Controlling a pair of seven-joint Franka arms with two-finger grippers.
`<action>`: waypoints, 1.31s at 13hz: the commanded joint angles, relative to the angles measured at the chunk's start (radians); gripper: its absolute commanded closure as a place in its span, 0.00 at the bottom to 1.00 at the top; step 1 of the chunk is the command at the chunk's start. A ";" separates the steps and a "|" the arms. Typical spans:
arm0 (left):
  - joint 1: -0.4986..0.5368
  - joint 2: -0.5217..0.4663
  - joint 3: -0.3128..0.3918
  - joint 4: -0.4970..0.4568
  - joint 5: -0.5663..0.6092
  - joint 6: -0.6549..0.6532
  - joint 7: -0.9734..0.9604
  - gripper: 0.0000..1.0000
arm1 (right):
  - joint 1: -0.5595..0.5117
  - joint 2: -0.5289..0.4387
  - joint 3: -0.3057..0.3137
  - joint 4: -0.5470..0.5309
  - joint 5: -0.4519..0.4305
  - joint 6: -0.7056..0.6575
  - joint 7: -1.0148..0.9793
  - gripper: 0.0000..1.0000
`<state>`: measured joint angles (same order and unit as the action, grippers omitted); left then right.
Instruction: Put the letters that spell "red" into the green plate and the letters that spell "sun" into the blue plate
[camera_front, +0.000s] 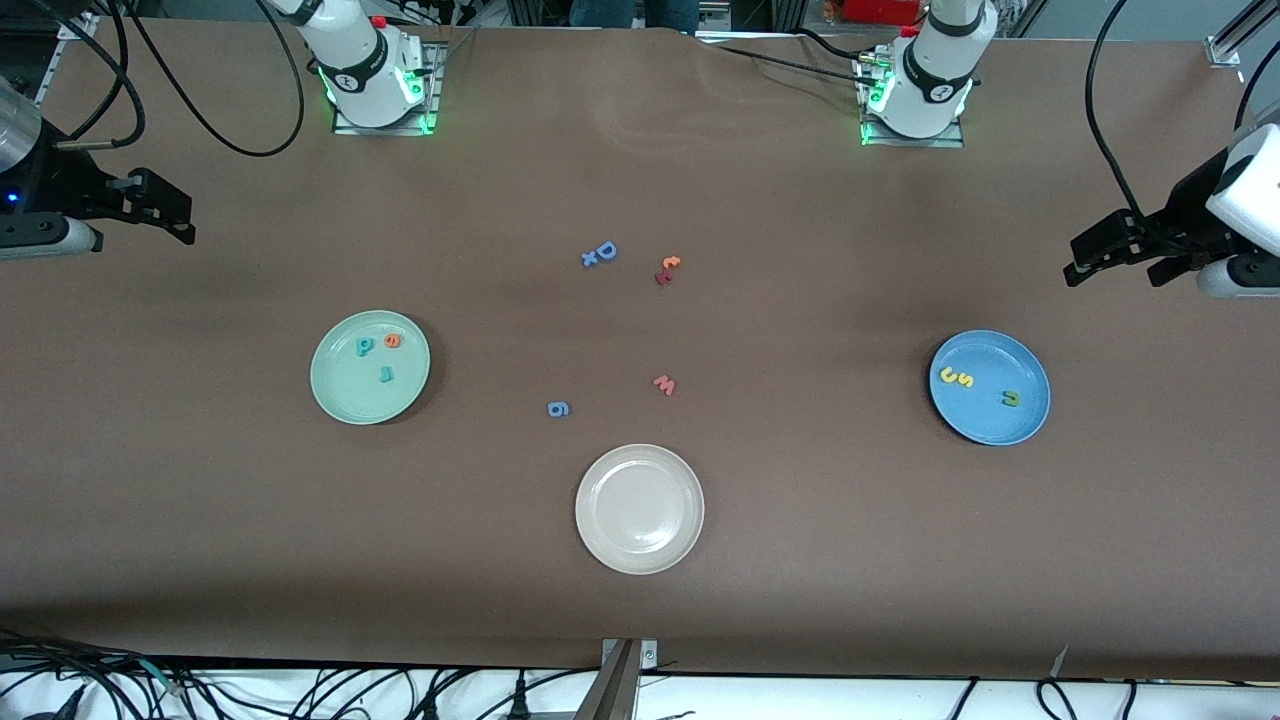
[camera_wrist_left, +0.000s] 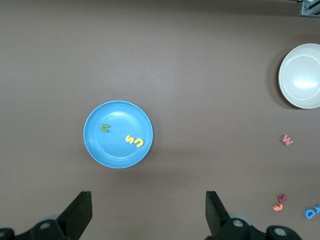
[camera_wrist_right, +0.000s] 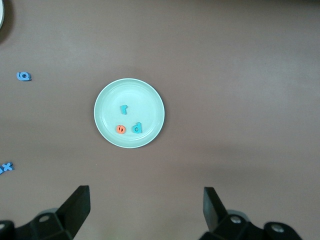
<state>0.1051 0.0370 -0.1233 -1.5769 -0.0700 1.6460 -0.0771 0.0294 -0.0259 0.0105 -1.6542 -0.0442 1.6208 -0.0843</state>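
My left gripper (camera_wrist_left: 147, 212), right gripper (camera_wrist_right: 145, 210): wide, empty. r, e, d on green plate (camera_front: 335, 395); s, u, n on blue plate (camera_front: 1030, 410). Hold clear; disturb nothing.

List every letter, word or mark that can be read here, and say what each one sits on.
"r", "e", "d": toy letters in the green plate.
"s", "u", "n": toy letters in the blue plate.
"D" and "x": blue, on the table.
"g": blue, on the table.
"w": pinkish-red, on the table.
Orange and dark red letters: too small to read.
Round marks on both robot bases: too small to read.
The beige plate bears none.
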 joint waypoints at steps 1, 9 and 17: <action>0.013 0.026 0.002 0.043 0.027 -0.025 -0.007 0.00 | 0.003 0.003 -0.001 0.021 -0.014 -0.018 0.001 0.00; 0.064 0.018 0.013 0.028 0.027 -0.029 -0.001 0.00 | 0.003 0.003 -0.001 0.021 -0.014 -0.018 0.001 0.00; 0.035 -0.201 0.007 -0.230 0.013 0.090 -0.015 0.00 | 0.003 0.003 -0.001 0.019 -0.014 -0.019 0.000 0.00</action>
<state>0.1467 -0.1277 -0.1183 -1.7595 -0.0685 1.7081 -0.0806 0.0293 -0.0259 0.0102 -1.6535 -0.0446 1.6208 -0.0843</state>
